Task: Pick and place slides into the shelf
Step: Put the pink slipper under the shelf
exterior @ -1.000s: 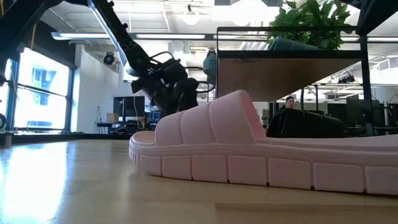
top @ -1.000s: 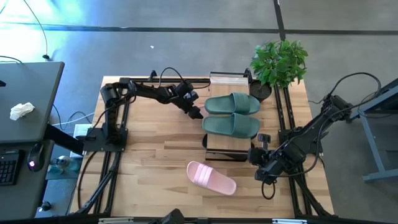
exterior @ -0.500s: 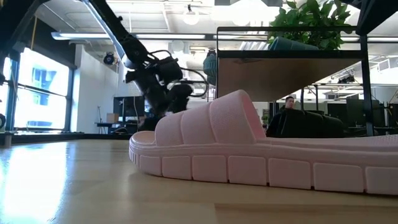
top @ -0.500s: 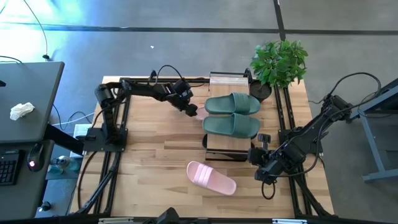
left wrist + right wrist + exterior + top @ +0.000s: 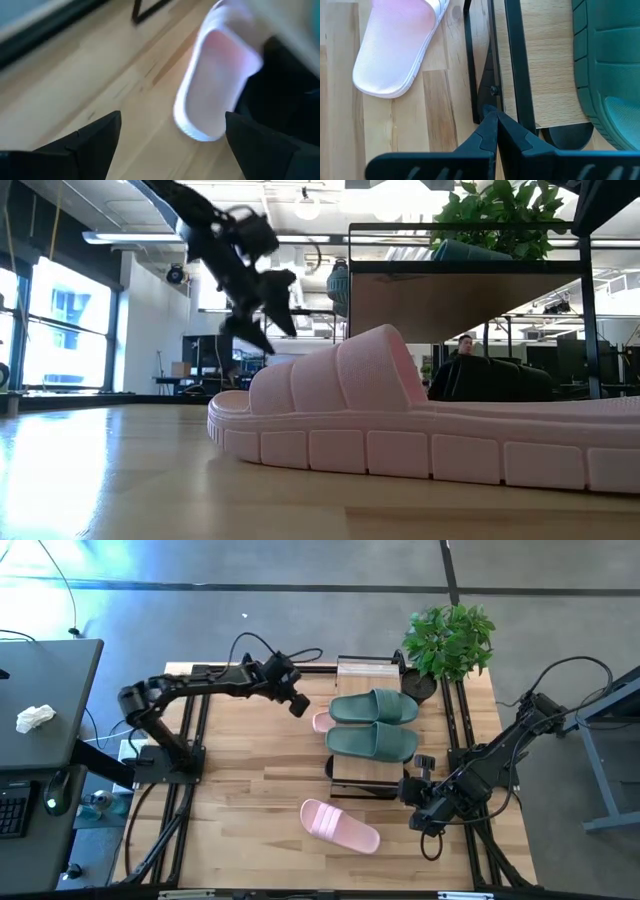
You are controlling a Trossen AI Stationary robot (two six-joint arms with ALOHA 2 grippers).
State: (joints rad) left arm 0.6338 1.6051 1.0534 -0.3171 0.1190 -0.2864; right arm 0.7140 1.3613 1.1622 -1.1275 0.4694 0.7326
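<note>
The left gripper (image 5: pixel 298 706), jaws spread and empty, hangs just beside a pale pink slide (image 5: pixel 320 722) poking out from under the shelf (image 5: pixel 365 668). A second pink slide (image 5: pixel 340 825) lies on the table in front of the shelf, long axis slanting, nearer the right gripper (image 5: pixel 421 821), which is closed and empty. Two green slides (image 5: pixel 372 724) rest on top.
</note>
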